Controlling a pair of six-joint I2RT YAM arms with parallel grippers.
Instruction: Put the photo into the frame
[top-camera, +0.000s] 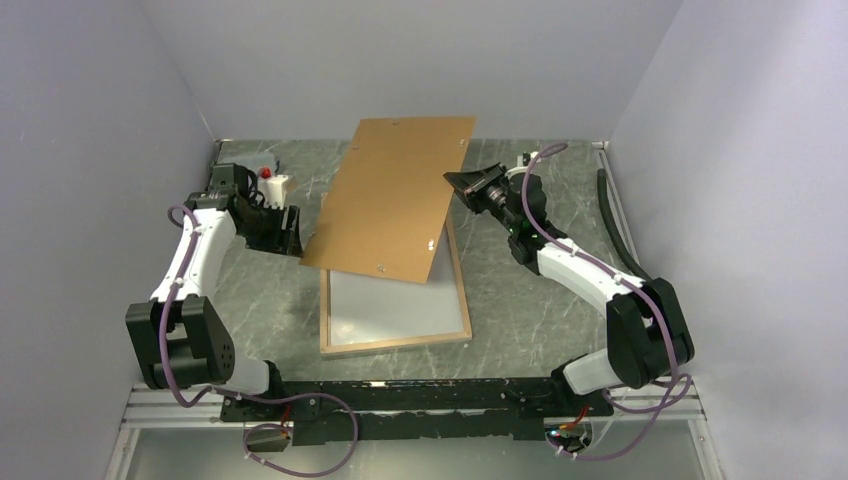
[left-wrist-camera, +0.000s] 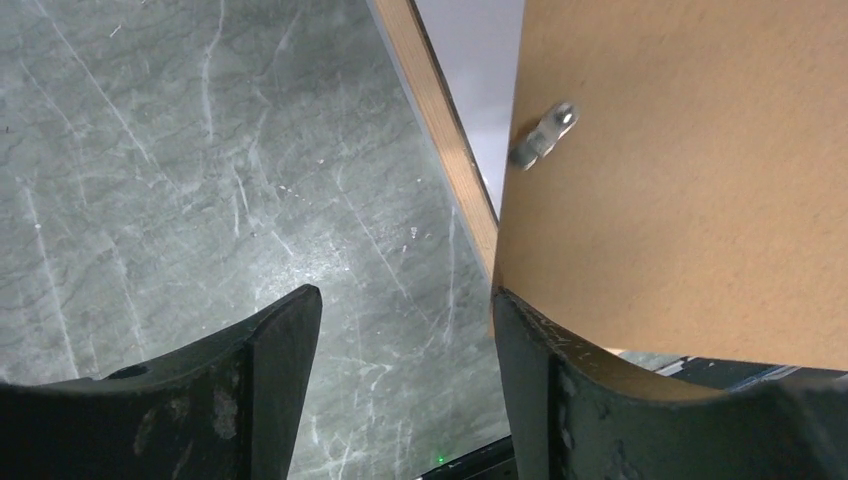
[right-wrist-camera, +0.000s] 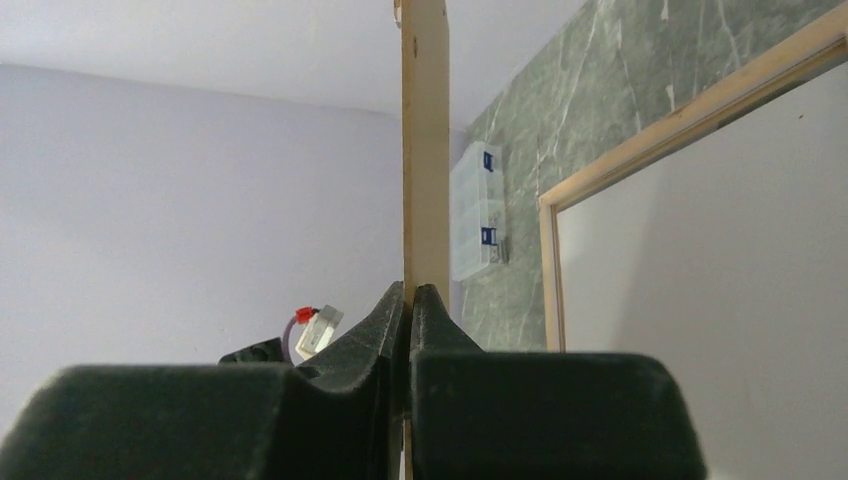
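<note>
The frame (top-camera: 396, 346) lies flat on the table, its light wood back up. Inside it shows a plain white surface (top-camera: 395, 305), seemingly the photo's white back; no picture side is visible. My right gripper (top-camera: 462, 185) is shut on the right edge of a brown backing board (top-camera: 395, 195), which hangs tilted over the frame's far half. The right wrist view shows the board (right-wrist-camera: 425, 150) edge-on between the pressed fingertips (right-wrist-camera: 410, 290). My left gripper (top-camera: 290, 235) is open and empty by the board's near left corner. That corner (left-wrist-camera: 680, 180) sits just past one finger (left-wrist-camera: 540, 360).
A small metal clip (left-wrist-camera: 545, 135) is fixed on the board near its corner. A clear plastic box (right-wrist-camera: 475, 210) stands on the green marble table (top-camera: 520, 300) beyond the frame. Grey walls close in the left, back and right sides.
</note>
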